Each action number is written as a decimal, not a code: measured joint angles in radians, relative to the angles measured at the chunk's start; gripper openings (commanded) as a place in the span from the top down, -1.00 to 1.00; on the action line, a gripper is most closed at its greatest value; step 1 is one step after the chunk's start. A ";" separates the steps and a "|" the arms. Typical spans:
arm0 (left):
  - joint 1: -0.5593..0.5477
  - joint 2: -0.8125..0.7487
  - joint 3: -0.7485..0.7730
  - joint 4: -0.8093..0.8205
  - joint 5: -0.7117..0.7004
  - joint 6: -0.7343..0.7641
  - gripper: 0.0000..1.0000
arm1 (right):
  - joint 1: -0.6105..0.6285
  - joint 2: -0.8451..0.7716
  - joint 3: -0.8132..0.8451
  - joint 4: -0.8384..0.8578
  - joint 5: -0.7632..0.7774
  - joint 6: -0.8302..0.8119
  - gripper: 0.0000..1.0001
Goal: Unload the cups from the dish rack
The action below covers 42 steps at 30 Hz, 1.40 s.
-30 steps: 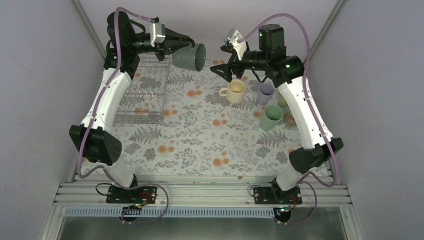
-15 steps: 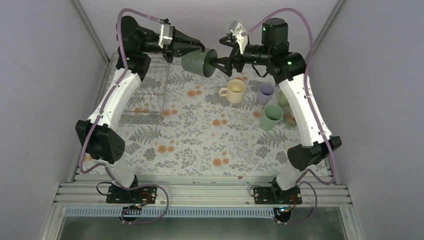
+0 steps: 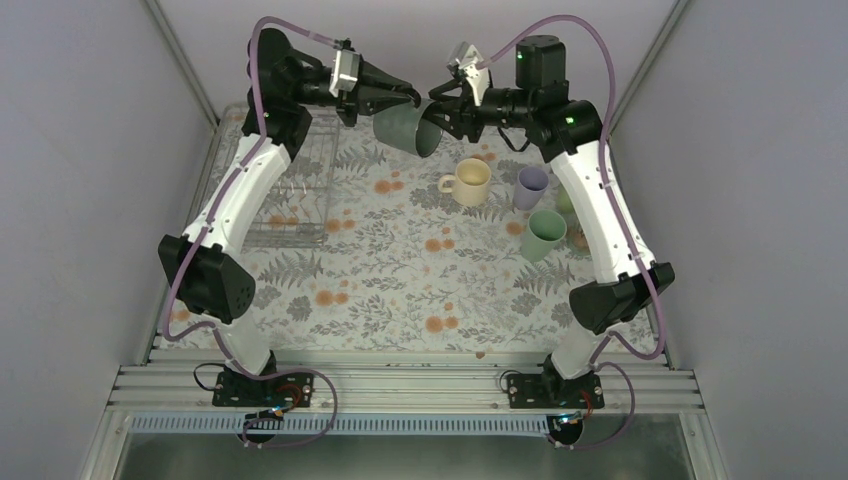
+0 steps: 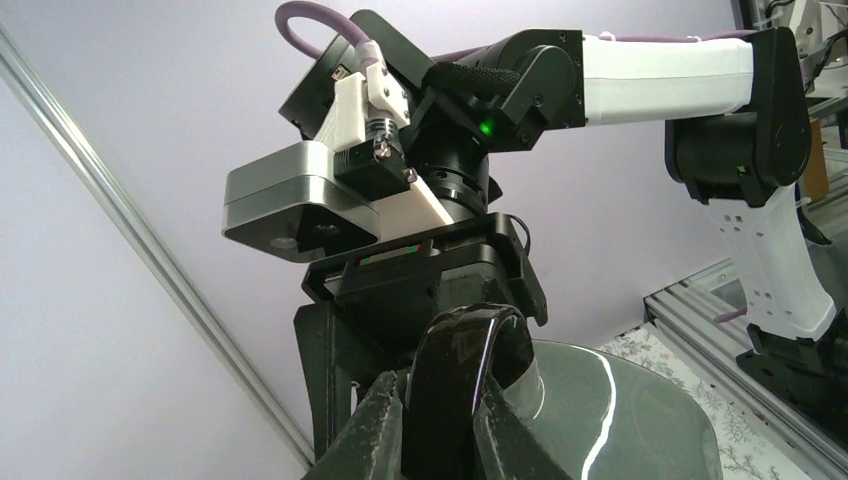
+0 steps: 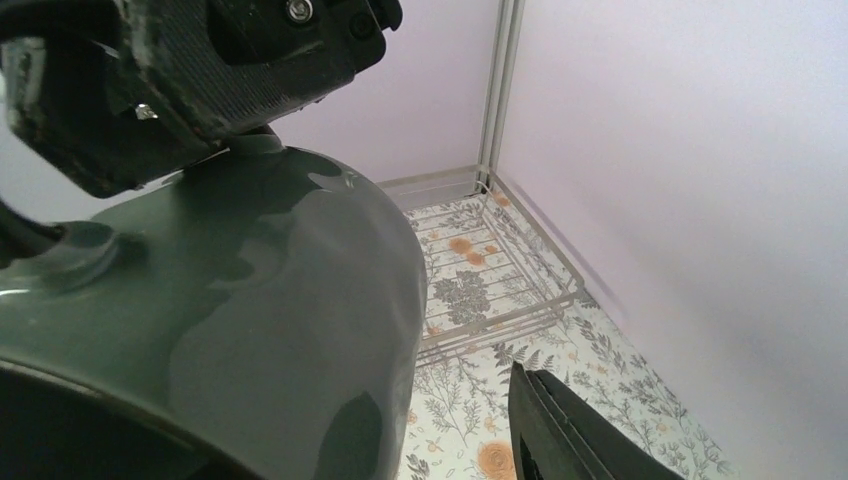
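The dark green-black mug [image 3: 405,128] hangs in the air at the back middle, tilted with its mouth toward the right arm. My left gripper [image 3: 405,97] is shut on its handle [image 4: 465,370], one finger on each side. My right gripper [image 3: 437,113] is at the mug's rim. In the right wrist view the mug [image 5: 250,300] fills the left side. One of that gripper's fingers [image 5: 560,430] stands outside the wall with a gap; the other is hidden. The dish rack [image 3: 290,190] lies at the back left with no cup showing in it.
On the floral cloth at the right stand a cream-yellow mug [image 3: 470,182], a lilac tumbler [image 3: 530,187] and a mint-green tumbler [image 3: 543,235]. A pale yellow-green cup [image 3: 566,200] is half hidden by the right arm. The enclosure's walls stand close on both sides and behind.
My left arm has carried the dark mug to the right, away from the rack. My right gripper has come in to the mug's mouth and its jaws have narrowed.
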 measured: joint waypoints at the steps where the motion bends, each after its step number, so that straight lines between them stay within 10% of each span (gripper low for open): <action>1: -0.001 0.000 0.004 -0.011 0.000 0.010 0.95 | 0.000 0.000 0.000 0.000 0.000 0.000 0.16; 29: -0.001 0.001 0.012 -0.091 -0.066 0.004 0.94 | 0.000 -0.004 -0.008 0.009 0.016 -0.042 0.94; 35: -0.002 0.004 0.012 -0.076 -0.044 0.019 -0.96 | 0.000 -0.005 -0.013 -0.007 0.004 -0.031 0.94; 42: 0.000 0.004 0.012 -0.106 -0.034 0.079 -1.00 | 0.000 -0.010 -0.016 -0.040 0.000 -0.024 0.94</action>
